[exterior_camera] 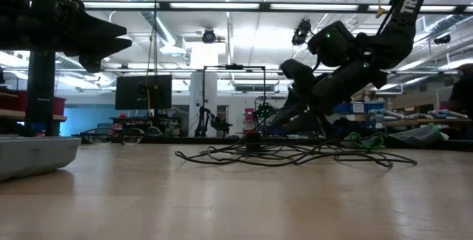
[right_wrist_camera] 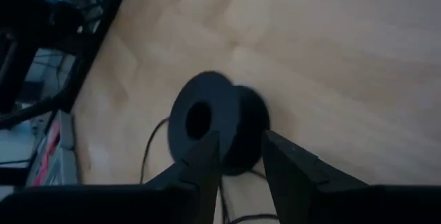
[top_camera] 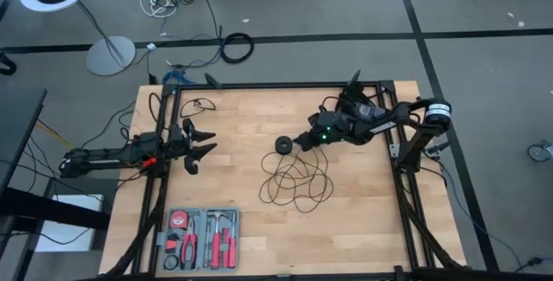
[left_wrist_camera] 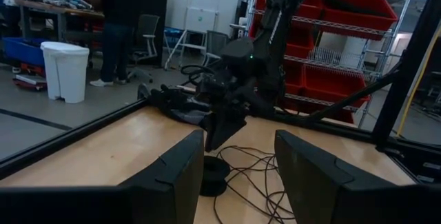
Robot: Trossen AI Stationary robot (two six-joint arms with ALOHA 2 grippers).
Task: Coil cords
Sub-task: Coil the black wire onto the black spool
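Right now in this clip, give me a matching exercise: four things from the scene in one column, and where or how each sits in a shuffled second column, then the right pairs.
Things:
1. left gripper
2. right gripper
3. cord
4. tool case

Places or states:
A. loose loops on the table's middle
B. near the table's front edge, left side, holding red-handled tools
C. open, at the table's left side, away from the cord
D. at the puck, fingers slightly apart

Pairs: 1-C, 2-D, 3-A, 4-B
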